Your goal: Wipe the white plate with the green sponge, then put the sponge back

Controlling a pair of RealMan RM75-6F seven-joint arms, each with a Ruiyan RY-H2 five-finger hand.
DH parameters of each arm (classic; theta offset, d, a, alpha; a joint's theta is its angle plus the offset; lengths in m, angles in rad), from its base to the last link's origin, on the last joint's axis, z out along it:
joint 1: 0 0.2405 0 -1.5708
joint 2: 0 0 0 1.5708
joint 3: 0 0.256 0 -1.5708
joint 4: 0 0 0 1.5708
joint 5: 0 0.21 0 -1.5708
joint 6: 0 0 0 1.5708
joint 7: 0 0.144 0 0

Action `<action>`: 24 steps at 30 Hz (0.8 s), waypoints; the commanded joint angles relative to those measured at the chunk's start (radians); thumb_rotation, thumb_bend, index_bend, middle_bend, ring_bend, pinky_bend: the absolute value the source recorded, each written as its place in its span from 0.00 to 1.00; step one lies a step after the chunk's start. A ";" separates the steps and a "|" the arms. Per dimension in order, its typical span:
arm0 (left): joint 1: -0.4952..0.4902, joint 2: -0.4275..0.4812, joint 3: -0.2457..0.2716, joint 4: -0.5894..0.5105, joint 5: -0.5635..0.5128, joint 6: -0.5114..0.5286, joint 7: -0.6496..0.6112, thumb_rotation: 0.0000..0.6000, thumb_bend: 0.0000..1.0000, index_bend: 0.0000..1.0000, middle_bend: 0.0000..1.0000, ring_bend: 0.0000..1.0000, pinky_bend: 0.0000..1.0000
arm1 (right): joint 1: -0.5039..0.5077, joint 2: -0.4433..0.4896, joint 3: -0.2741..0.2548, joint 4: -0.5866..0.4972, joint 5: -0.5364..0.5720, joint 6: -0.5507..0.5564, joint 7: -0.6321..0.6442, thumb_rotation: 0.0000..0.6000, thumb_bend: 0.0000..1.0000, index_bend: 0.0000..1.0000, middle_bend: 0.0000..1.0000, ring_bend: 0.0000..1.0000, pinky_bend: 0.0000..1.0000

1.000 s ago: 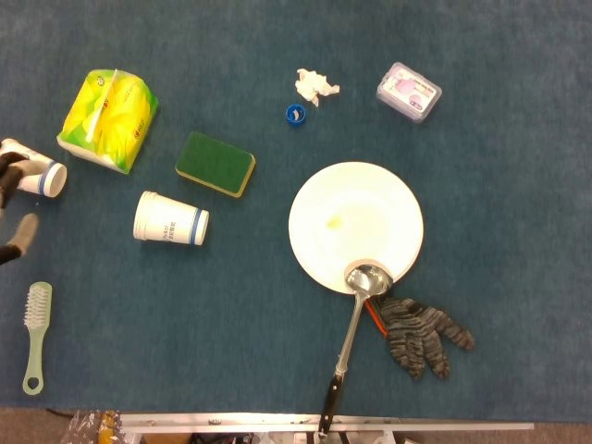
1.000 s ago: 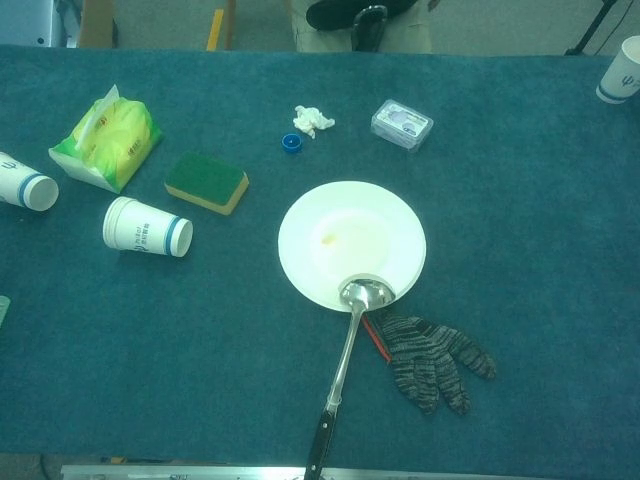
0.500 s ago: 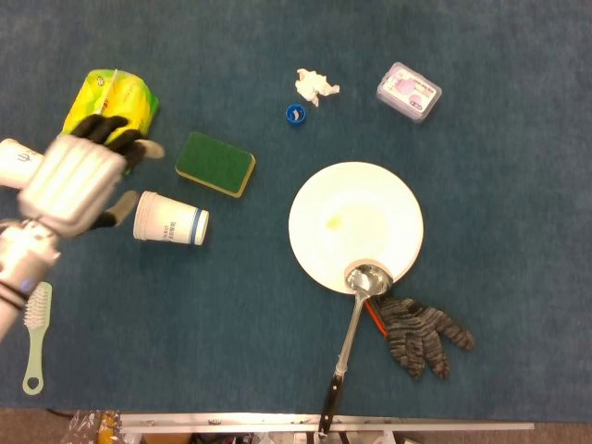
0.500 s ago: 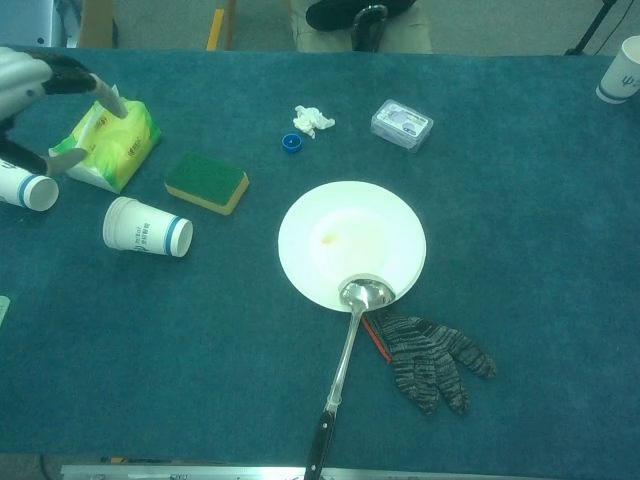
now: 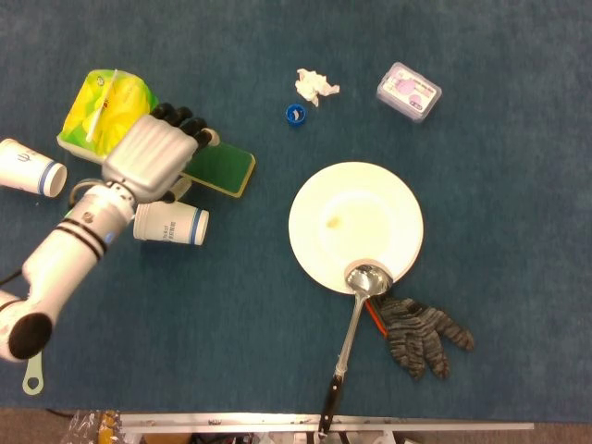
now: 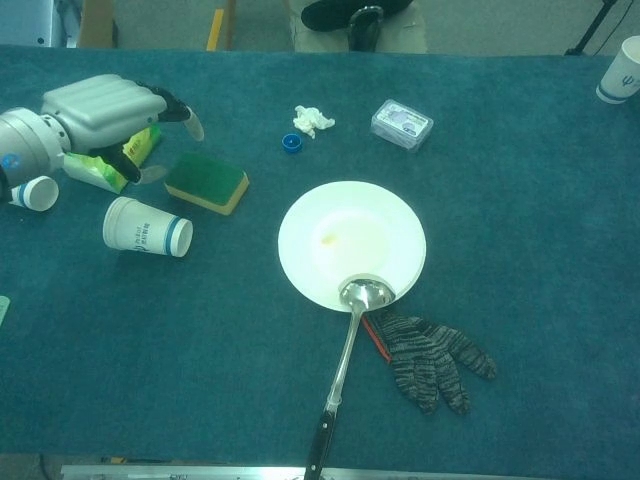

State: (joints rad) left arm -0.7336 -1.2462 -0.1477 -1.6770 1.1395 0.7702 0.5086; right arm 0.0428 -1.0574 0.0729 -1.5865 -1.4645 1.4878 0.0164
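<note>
The green sponge (image 5: 220, 168), yellow beneath, is seen lying flat on the table (image 5: 481, 166), its left end hidden in the head view. The round white plate (image 5: 356, 222), well apart, is marked by a small yellowish smear.

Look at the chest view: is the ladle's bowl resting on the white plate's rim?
Yes, the ladle lies with its bowl on the near rim of the white plate.

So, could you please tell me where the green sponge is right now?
The green sponge lies left of the white plate, between the yellow packet and the plate, with the left robot hand just above its left end.
</note>
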 commanded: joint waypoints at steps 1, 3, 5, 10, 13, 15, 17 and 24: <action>-0.040 -0.047 0.019 0.049 -0.051 -0.017 0.058 0.95 0.34 0.18 0.15 0.10 0.16 | 0.000 0.001 0.000 0.000 0.000 0.000 0.000 1.00 0.26 0.30 0.29 0.20 0.32; -0.058 -0.071 0.029 0.069 -0.085 -0.018 0.090 0.94 0.33 0.15 0.11 0.07 0.16 | 0.000 0.001 0.001 -0.001 0.000 0.000 0.000 1.00 0.26 0.30 0.29 0.20 0.32; -0.074 -0.092 0.040 0.085 -0.123 -0.019 0.115 0.94 0.33 0.14 0.10 0.05 0.16 | 0.000 0.002 0.001 0.000 0.000 0.000 0.000 1.00 0.26 0.30 0.29 0.20 0.32; -0.112 -0.131 0.067 0.116 -0.210 -0.019 0.181 0.95 0.33 0.11 0.05 0.02 0.16 | -0.002 0.004 0.002 0.000 0.001 0.002 0.002 1.00 0.26 0.30 0.29 0.20 0.32; -0.133 -0.154 0.081 0.136 -0.255 -0.015 0.208 0.95 0.33 0.10 0.05 0.02 0.16 | -0.002 0.005 0.002 0.000 0.002 0.002 0.005 1.00 0.26 0.30 0.29 0.20 0.32; -0.148 -0.171 0.087 0.153 -0.281 -0.011 0.222 0.96 0.33 0.11 0.05 0.02 0.16 | -0.003 0.005 0.002 0.001 0.001 0.003 0.009 1.00 0.26 0.30 0.29 0.20 0.32; -0.162 -0.186 0.092 0.171 -0.306 -0.010 0.233 0.96 0.33 0.11 0.04 0.02 0.16 | -0.003 0.006 0.001 0.002 0.000 0.003 0.011 1.00 0.26 0.30 0.29 0.20 0.32; -0.207 -0.214 0.117 0.223 -0.389 -0.011 0.278 0.96 0.33 0.11 0.04 0.02 0.16 | -0.006 0.008 0.002 0.007 0.003 0.004 0.018 1.00 0.26 0.30 0.29 0.20 0.32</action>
State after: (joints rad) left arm -0.9301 -1.4549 -0.0389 -1.4625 0.7670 0.7597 0.7745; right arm 0.0369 -1.0496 0.0747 -1.5798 -1.4612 1.4916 0.0345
